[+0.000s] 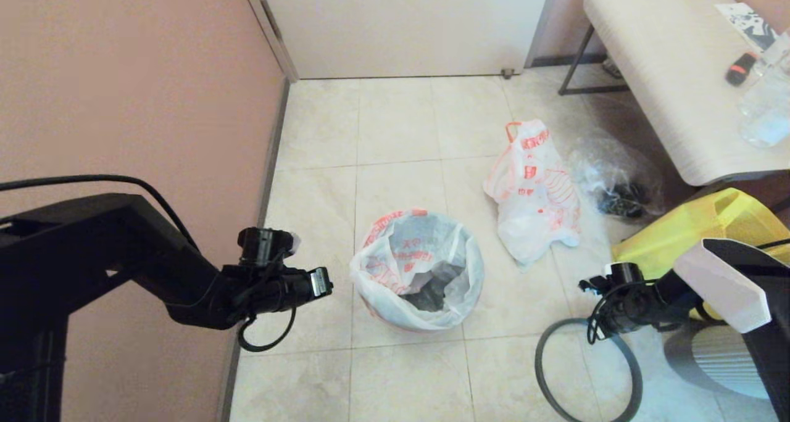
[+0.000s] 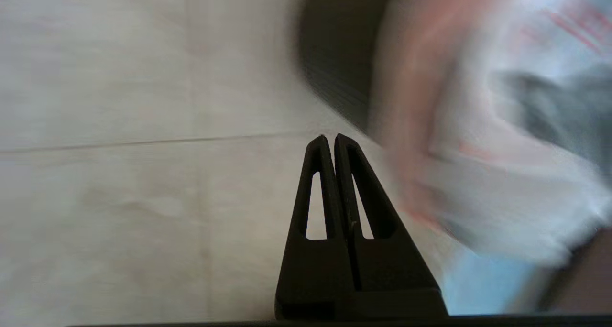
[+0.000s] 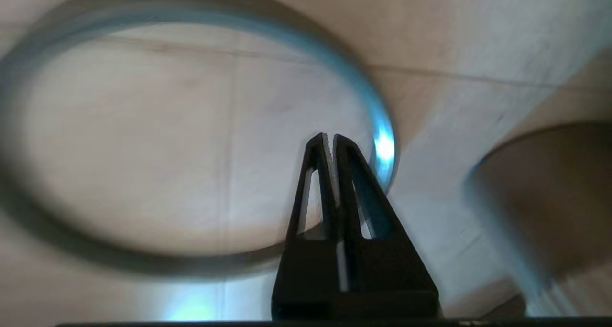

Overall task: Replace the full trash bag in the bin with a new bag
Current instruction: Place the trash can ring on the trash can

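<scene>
Pale wooden bench [image 1: 666, 70] at far right; yellow tote [image 1: 703, 224] and clear bag of dark contents [image 1: 617, 181] below it. Small round black bin [image 2: 334, 64], lined with the pink-banded white new bag [image 1: 416, 268], stands mid-floor; the orange-printed full trash bag [image 1: 534, 187] lies beyond. Grey ring [image 1: 586, 372] rests on tiles under the right gripper [image 3: 330, 138], fingers pressed together, empty. Left gripper [image 2: 330, 138], likewise closed, hangs beside the bin.

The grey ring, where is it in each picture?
Head view: the grey ring lies flat on the floor tiles, bottom right, under the right gripper.
Right wrist view: the ring fills most of the picture, beyond the shut fingertips.
Left wrist view: not in it.
Shared landmark: the floor tiles.
</scene>
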